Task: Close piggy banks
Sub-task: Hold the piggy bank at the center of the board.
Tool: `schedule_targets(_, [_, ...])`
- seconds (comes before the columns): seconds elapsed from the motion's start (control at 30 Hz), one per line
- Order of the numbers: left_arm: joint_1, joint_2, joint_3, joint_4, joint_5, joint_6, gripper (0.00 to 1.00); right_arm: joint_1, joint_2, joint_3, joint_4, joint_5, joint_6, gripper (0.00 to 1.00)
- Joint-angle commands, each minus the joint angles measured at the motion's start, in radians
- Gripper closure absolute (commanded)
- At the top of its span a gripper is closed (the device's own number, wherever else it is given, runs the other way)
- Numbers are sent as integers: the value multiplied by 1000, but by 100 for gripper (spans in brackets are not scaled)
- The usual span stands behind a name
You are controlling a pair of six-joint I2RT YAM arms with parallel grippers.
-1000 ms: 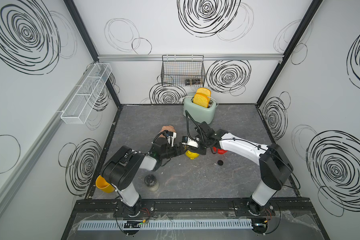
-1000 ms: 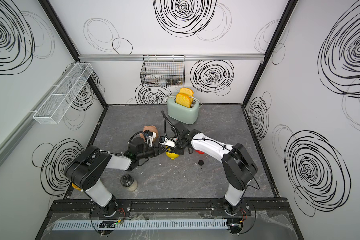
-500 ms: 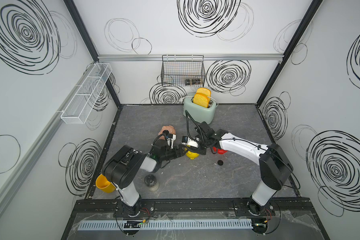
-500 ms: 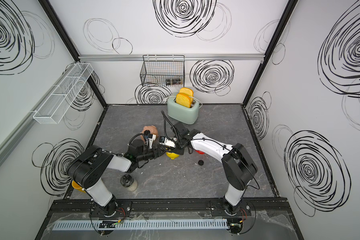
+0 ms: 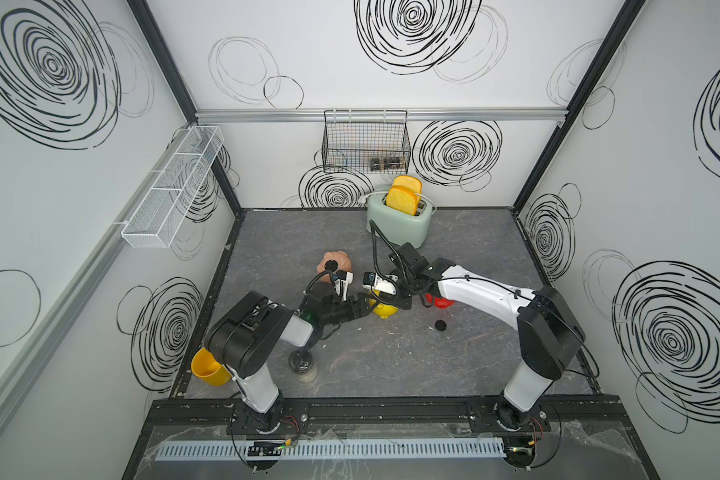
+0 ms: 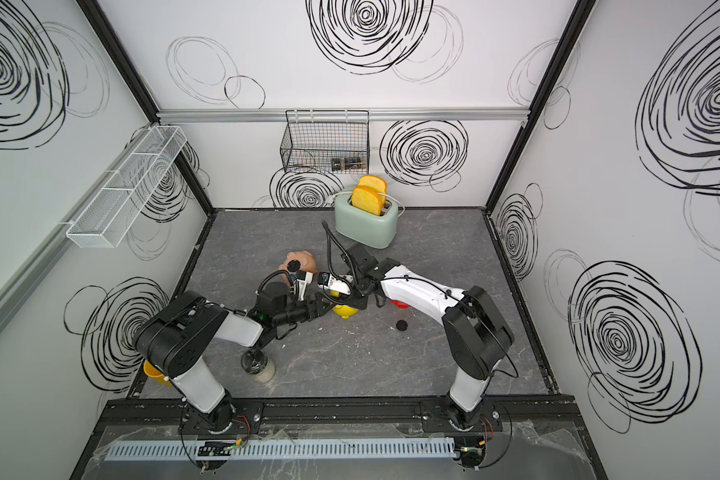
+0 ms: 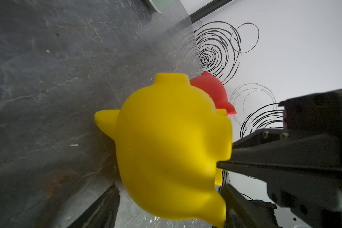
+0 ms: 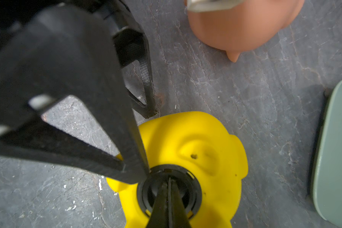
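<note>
Step in hand, as I read it: seating the plug in the yellow one. On the surface (image 5: 391, 374) the yellow piggy bank (image 8: 205, 142) lies on its back mid-field between both arms, belly hole up. The pink piggy bank (image 5: 339, 261) is near it toward the back wall, with a black disc showing in its belly. The red piggy bank (image 5: 442, 300) is just beside the yellow one, partly under the right arm; can't tell its belly from here. The left gripper (image 5: 366, 306) has jaws wide around the yellow body and is closing but not yet gripping on both sides, so it's not yet the brace. The right gripper (image 8: 169, 182) is fully closed, tips down in the recess of the black plug (image 8: 194, 190) sitting in the hole. To do it well: push straight along the hole axis, twist about that axis only, and let the left side take the torque so the pig doesn't roll. Check the rim is flush all round before release. A spare plug (image 5: 440, 325) lies loose near the red one, probably next.
</note>
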State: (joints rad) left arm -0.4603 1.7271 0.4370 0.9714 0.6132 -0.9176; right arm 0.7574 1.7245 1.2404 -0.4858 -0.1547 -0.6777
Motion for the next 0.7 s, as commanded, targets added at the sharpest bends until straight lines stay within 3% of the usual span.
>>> schedule_targets(0.0, [-5, 24, -8, 70, 15, -8, 16, 2, 49, -12, -83, 4, -3, 100])
schedule_targets(0.67, [2, 41, -20, 79, 17, -5, 24, 16, 69, -16, -74, 70, 104, 100])
